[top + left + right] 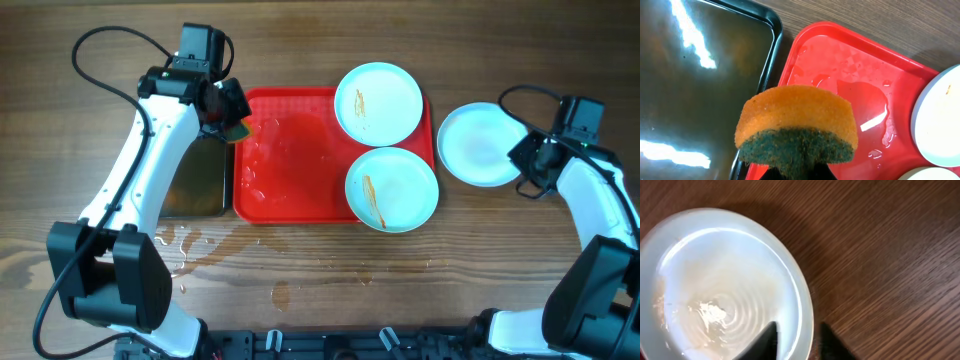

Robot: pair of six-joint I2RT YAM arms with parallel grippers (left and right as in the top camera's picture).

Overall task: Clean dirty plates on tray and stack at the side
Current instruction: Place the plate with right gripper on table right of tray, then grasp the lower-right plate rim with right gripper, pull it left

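Orange-and-green sponge [797, 130] is pinched in the left gripper [229, 110], jaws pressed together on it. It hangs over the far left corner of the red tray [300, 190], just where the black tray [195, 185] sits alongside. Two dirty plates wait at the red tray's right end, the far plate [378, 102] and the near plate [392, 188]. Each carries a thin orange-brown streak running roughly near to far. So the work lies to the right of the sponge, along the tray's long axis, across a patch of water [860, 107] on the red floor. That's a straight sideways carry, I'd judge, with the far plate the shorter trip. Over on the right, a third plate [485, 145] lies off the tray on the table [400, 290], with no streak that I can see. The right gripper [797, 342] sits at that plate's right edge, fingers [769, 339] parted and astride the rim, one over the plate's inside, one over bare wood. There's a gap on either side of the rim, so it looks loose, not clamped. That arm is the nearer one to the dirty pair, and I'd expect it to steady a plate while the left scrubs.
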